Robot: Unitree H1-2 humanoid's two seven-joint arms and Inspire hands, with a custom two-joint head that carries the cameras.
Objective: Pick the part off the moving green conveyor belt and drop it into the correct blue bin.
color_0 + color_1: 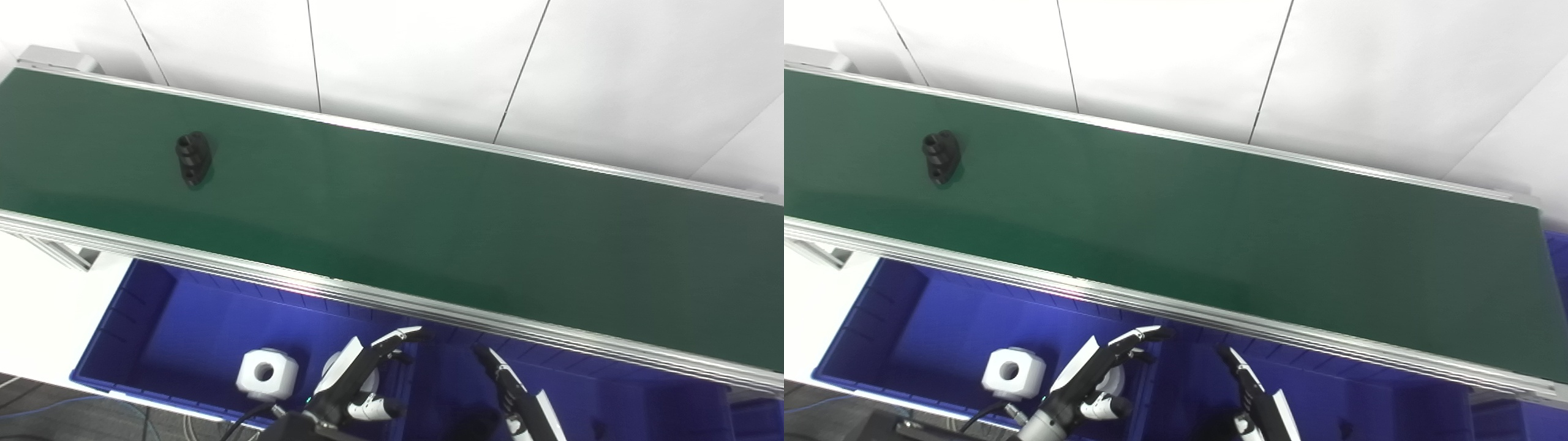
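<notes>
Both hands hover open; black part rides belt.

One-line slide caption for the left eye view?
Black part rides the green belt; both open hands wait over blue bins.

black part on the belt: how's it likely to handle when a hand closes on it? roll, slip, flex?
The black part looks like a rigid moulded piece, so probably no flex. It lies flat and lumpy on the green belt, so rolling seems unlikely. Its rounded knobs may let fingers slip; surface finish is too small to judge.
</notes>
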